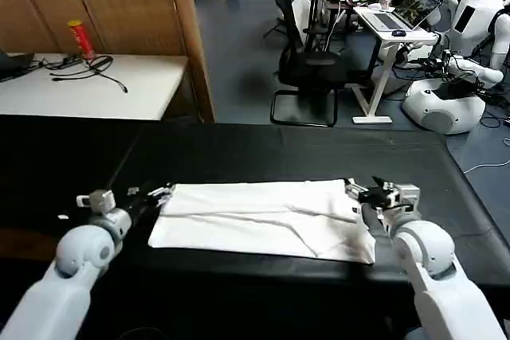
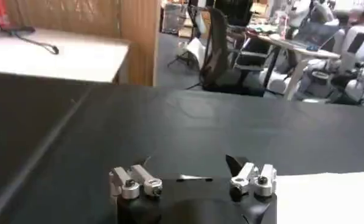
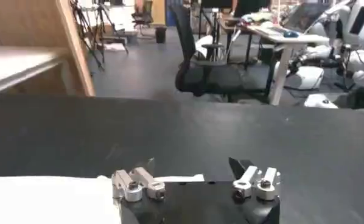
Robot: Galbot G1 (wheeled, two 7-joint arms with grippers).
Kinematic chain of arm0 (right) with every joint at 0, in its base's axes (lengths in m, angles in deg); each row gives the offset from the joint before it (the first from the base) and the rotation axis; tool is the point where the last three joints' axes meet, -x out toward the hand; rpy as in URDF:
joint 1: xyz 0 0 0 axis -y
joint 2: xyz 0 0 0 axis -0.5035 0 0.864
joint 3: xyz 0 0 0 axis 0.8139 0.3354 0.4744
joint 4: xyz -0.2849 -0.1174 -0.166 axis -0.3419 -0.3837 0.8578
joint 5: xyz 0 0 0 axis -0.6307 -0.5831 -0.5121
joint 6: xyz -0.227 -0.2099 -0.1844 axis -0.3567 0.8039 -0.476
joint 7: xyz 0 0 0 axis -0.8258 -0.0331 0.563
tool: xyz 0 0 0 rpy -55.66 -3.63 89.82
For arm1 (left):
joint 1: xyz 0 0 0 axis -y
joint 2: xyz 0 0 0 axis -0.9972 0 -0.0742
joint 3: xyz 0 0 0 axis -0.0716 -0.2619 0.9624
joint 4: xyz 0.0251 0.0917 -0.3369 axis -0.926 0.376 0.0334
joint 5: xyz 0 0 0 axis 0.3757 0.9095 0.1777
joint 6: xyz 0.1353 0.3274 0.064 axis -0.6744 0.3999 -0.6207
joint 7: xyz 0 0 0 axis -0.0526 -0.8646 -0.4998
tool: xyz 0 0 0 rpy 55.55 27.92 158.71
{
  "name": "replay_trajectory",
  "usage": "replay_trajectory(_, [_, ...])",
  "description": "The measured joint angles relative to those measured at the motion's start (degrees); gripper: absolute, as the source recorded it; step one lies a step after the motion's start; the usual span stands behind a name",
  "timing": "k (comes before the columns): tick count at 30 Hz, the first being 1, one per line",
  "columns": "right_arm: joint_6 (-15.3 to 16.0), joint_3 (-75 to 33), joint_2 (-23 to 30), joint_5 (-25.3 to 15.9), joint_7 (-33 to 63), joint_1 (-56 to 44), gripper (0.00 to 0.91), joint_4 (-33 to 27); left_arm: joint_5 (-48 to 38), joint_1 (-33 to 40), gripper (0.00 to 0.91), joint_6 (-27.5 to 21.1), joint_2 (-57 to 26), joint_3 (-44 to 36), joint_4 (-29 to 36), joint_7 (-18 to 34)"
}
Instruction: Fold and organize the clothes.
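White T-shirt [image 1: 263, 216] folded into a long band on the black table [image 1: 319, 149], a gripper at each end.

The left gripper [image 1: 151, 194] sits spread at its left end, the right gripper [image 1: 368, 189] spread at its right end, neither pinching cloth. Bare tabletop stretches beyond it toward the far edge. Its print is hidden.

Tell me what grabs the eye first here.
A white T-shirt, folded into a long strip, lies bright across the black table. The left gripper sits at its left end and the right gripper at its right end, both open. Behind stands a black office chair.
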Motion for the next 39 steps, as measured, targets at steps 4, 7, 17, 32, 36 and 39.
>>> replay_trajectory(4, [-0.19,-1.92,-0.19,0.15,-0.46,-2.23,0.878,2.16,1.31,-3.22,0.878,0.77,2.05,1.19,0.68,-0.08])
replay_trajectory(7, [-0.34,-2.89,-0.27,0.16,-0.51,-3.33,0.878,3.37,2.19,-5.01,0.878,1.31,3.35,1.83,1.4,-0.27])
replay_trajectory(17, [-1.38,-3.34,-0.42,-0.7,-0.54,-3.93,0.878,4.47,7.66,-8.07,0.702,2.83,6.01,1.98,0.95,-1.0])
replay_trajectory(32, [-1.94,-2.95,-0.43,-3.04,-1.51,-3.67,0.878,5.0,7.72,-7.34,0.068,2.99,8.31,1.52,-1.17,-1.62])
replay_trajectory(36, [-2.06,-2.95,-0.39,-3.7,-1.8,-3.64,0.878,5.12,9.57,-6.84,0.0,2.66,8.21,0.72,-1.48,-1.71])
replay_trajectory(39, [-2.12,-3.28,-0.34,-3.92,-1.89,-3.66,0.878,5.12,13.28,-6.36,0.0,3.09,7.65,0.41,-1.75,-2.18])
